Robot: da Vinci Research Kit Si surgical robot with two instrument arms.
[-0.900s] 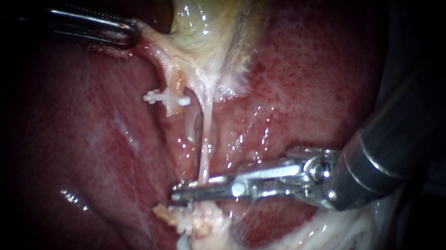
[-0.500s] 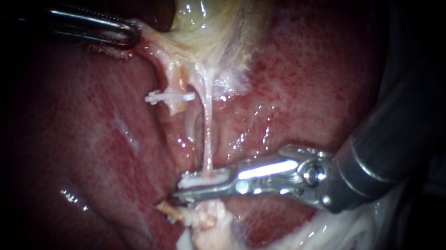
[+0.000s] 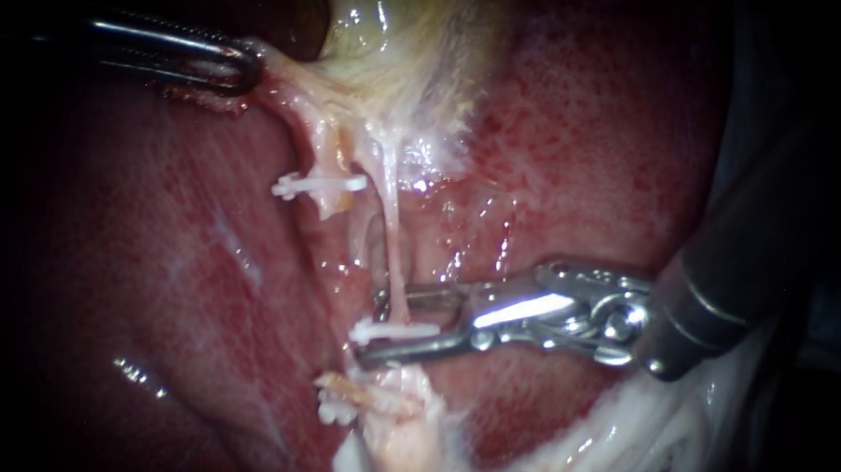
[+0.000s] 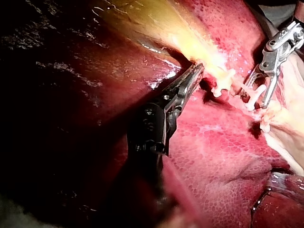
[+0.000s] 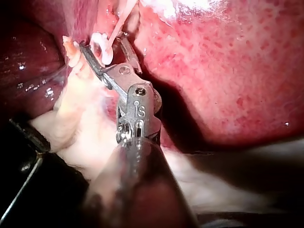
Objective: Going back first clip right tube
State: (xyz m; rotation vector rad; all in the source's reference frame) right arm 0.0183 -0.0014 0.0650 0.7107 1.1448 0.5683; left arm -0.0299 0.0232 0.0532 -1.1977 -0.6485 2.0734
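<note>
My right tool (image 3: 372,331) is spread around the right tube (image 3: 391,244), clip (image 3: 400,331) between its jaws; left tool (image 3: 249,65) pinching gallbladder tissue (image 3: 291,80).

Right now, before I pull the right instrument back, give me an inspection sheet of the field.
Surface: liver, wet and red, under everything; gallbladder above the tubes.
Job's things: white clip closed across the right tube, low down; second clip on the left tube, higher up.
Clutter: small white piece in frayed tissue below the right instrument's jaws; cannot tell what it is.
Instruments: left instrument jaws shut on pale tissue beside the gallbladder; right instrument jaws open, with the clip and tube between them.
Cables: nothing seen.
Surroundings: pale fatty tissue at lower right; dark beyond.
</note>
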